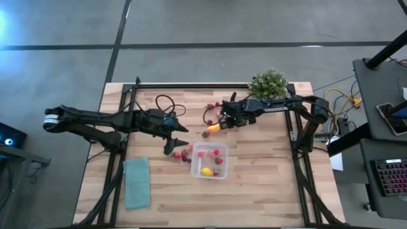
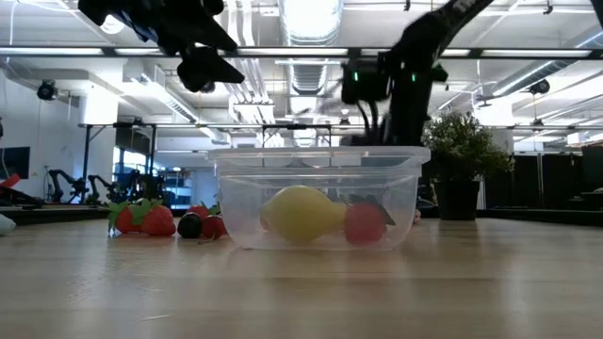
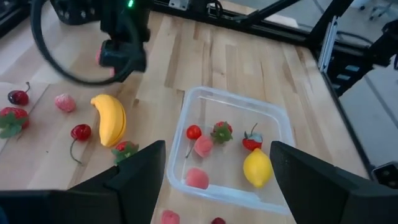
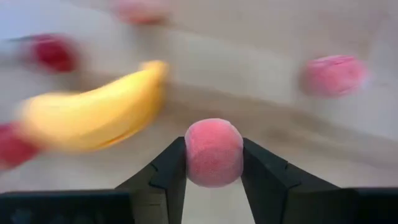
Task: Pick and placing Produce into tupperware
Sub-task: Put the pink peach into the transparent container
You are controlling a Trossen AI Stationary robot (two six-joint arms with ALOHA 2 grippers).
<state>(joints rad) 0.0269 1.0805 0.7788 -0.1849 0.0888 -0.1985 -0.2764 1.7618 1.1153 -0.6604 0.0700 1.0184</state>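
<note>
The right claw [image 4: 214, 163] is closed on 1 pink berry [image 4: 214, 153], the round fuzzy fruit pinched between its 2 dark fingers [image 4: 166, 171]. In the high view this claw [image 1: 224, 119] sits over the tabletop [image 1: 267, 184] behind the tupperware [image 1: 210, 160], just beside the banana [image 1: 213, 128], which lies flat on the wood. The right wrist view shows the banana [image 4: 93, 118] below and beyond the held berry, with another pink berry [image 4: 334, 76] and some red fruit [image 4: 53, 52] loose on the surface further off.

The left claw [image 1: 176, 145] is spread wide and holds nothing; its 2 fingers [image 3: 138, 174] frame the tupperware [image 3: 281, 118] in the left wrist view. It hangs above the tabletop just to the left of the container, over a small cluster of red fruit [image 1: 181, 154] lying against the container's left side.

The tupperware stands upright near the middle of the tabletop. Inside it are a yellow lemon [image 3: 257, 168], 2 strawberries [image 3: 221, 132], a cherry [image 3: 193, 132] and 2 pink berries [image 3: 203, 146]. In the low view the lemon [image 2: 300, 215] and a red fruit show through the clear wall [image 2: 245, 202].

A teal cloth [image 1: 137, 183] lies flat toward the front left, and a green potted plant [image 1: 269, 83] stands at the back edge by the right arm.
</note>
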